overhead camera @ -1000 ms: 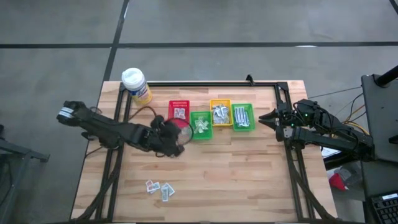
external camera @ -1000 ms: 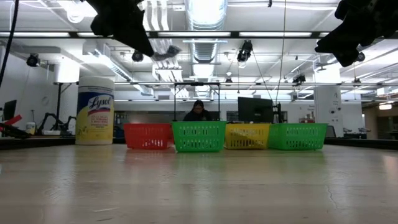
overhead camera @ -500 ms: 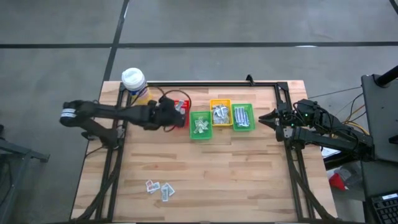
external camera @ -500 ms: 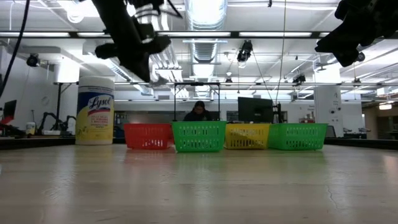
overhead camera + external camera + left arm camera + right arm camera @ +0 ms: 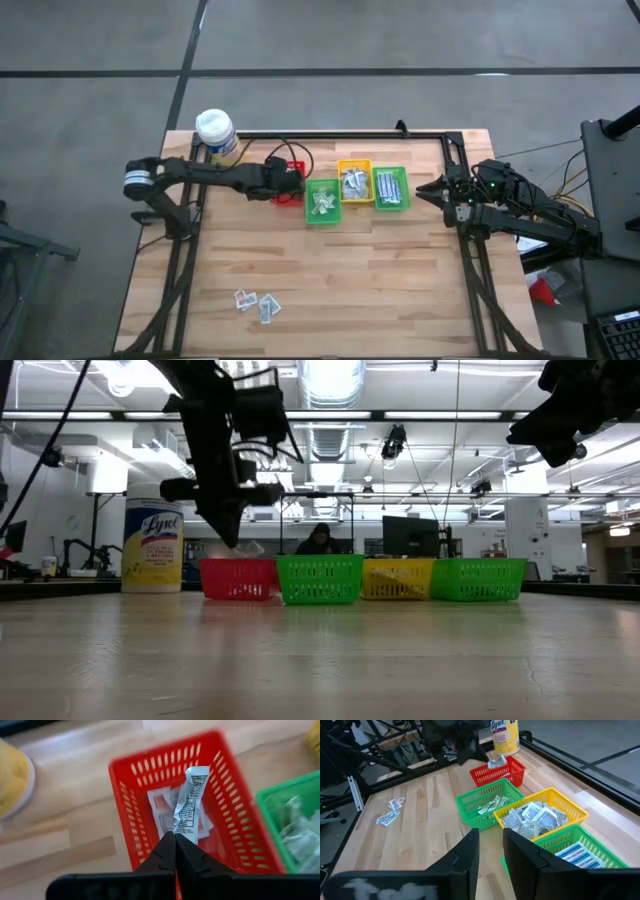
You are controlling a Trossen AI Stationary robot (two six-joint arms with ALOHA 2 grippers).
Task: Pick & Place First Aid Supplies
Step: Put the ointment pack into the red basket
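Here the left gripper [image 5: 174, 840] hangs over the red bin [image 5: 125, 810], its fingers pinched together on a crinkly white packet [image 5: 189, 802] (more packets lie inside). The right gripper [image 5: 491, 842] waits beside the far green bin [image 5: 391, 188], fingers apart, holding nothing.

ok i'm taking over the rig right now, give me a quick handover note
Left end effector: shut on a silvery packet, held over the red bin.
Right end effector: open, empty, waiting at the table's right edge.
Done: the red bin already holds some packets, and the two green bins and the yellow bin hold sorted supplies.
Left: release this packet into the red bin, then fetch the four loose packets near the table's front edge.
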